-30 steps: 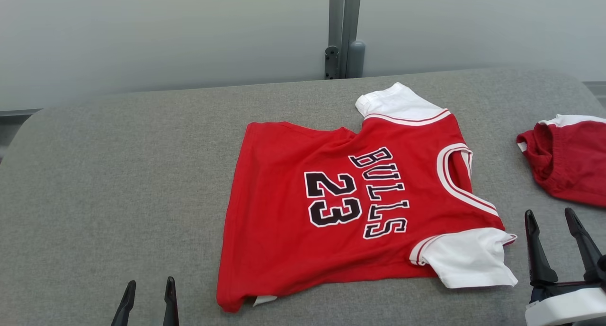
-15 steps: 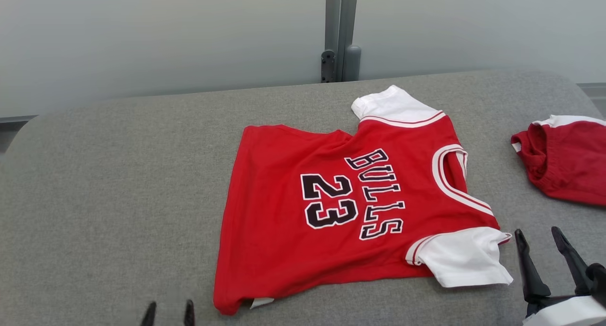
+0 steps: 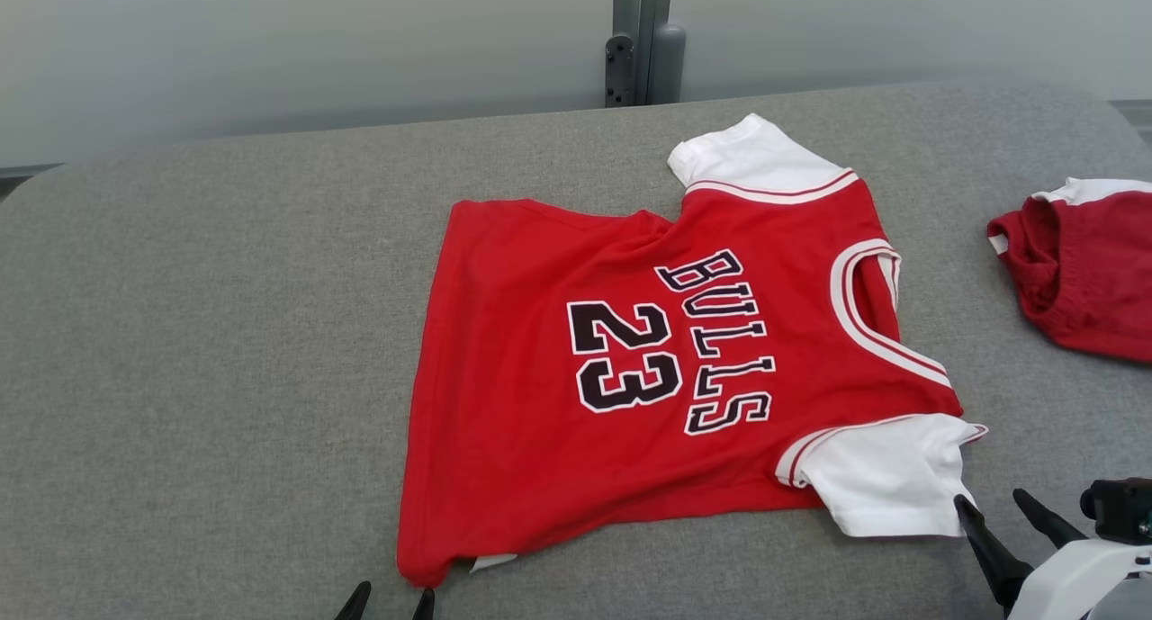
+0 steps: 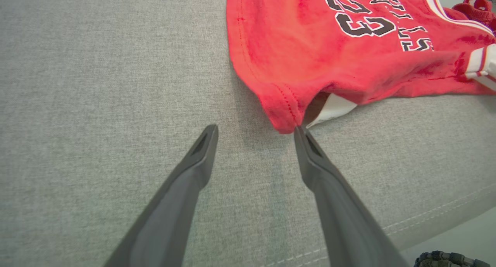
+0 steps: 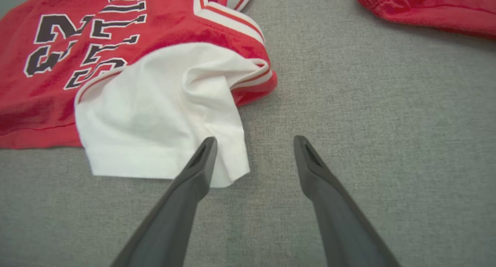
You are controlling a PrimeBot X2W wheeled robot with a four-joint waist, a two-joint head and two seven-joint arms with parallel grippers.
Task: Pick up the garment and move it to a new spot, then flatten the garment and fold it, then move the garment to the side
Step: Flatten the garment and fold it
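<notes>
Left gripper is spread, nothing held; one fingertip is seen right at the hem corner of the red jersey, where a white label pokes out. Right gripper is spread too and empty, one finger overlapping the edge of the near white sleeve; contact cannot be told. Jersey is laid mostly flat mid-tabletop, "BULLS 23" print up, neck toward the robot's right. A second red garment is seen crumpled at the right edge, apart from the jersey.
</notes>
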